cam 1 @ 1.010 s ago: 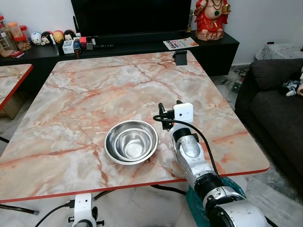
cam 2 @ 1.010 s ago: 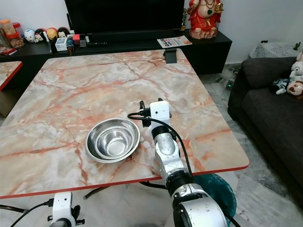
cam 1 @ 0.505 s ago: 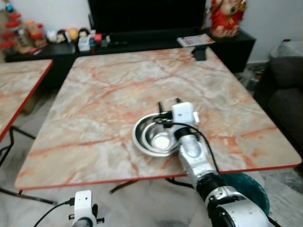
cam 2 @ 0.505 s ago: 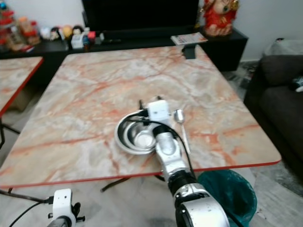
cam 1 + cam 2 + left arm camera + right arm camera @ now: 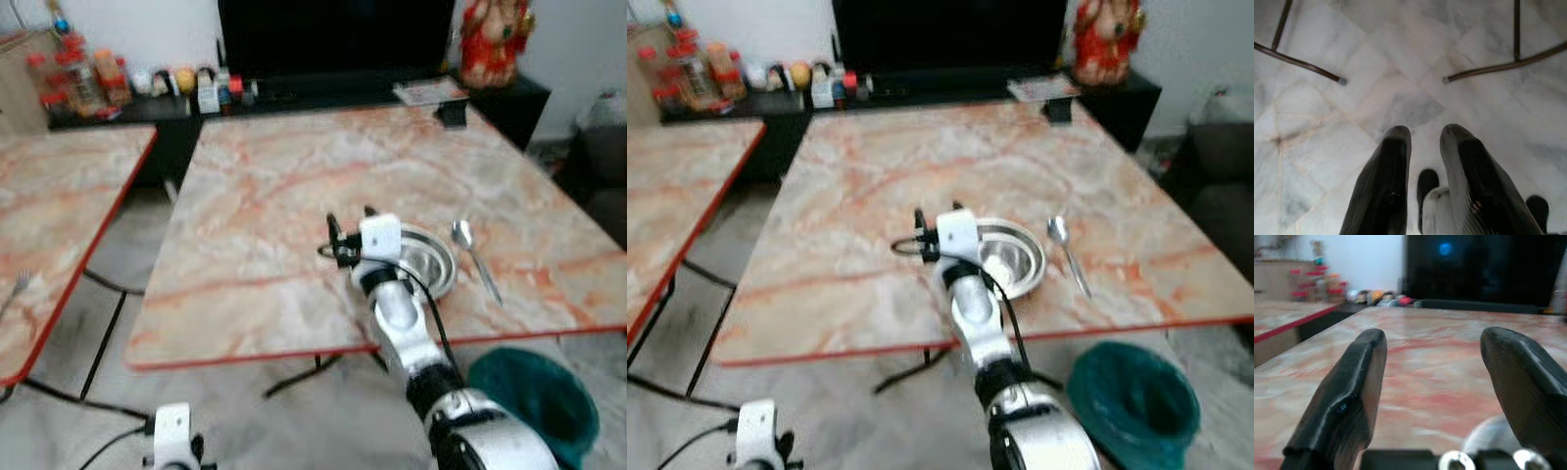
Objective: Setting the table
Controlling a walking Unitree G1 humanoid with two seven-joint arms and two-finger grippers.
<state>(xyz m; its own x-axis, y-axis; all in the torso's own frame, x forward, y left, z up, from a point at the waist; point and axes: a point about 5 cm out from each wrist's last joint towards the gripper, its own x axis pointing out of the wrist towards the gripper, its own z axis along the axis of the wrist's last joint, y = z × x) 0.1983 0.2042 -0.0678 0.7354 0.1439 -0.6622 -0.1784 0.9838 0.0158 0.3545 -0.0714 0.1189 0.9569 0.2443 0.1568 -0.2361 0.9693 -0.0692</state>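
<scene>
A steel bowl (image 5: 429, 260) sits near the front edge of the marble table (image 5: 294, 176). A metal spoon (image 5: 475, 257) lies just to its right. My right gripper (image 5: 350, 217) hovers over the table at the bowl's left rim, open, with nothing between its fingers (image 5: 1352, 382). The right wrist view looks along them across the tabletop toward the TV. My left gripper (image 5: 1425, 134) hangs low over the tiled floor, its fingers close together and holding nothing.
A second marble table (image 5: 59, 196) stands to the left, across a floor gap with metal legs. A teal bin (image 5: 529, 392) sits below the front right edge. Behind the table are a black TV cabinet (image 5: 294, 98) with small items and a red figurine (image 5: 490, 44).
The whole view has swung left, so the camera moved. My right gripper has passed from the bowl's right side to its left rim, uncovering the spoon.
</scene>
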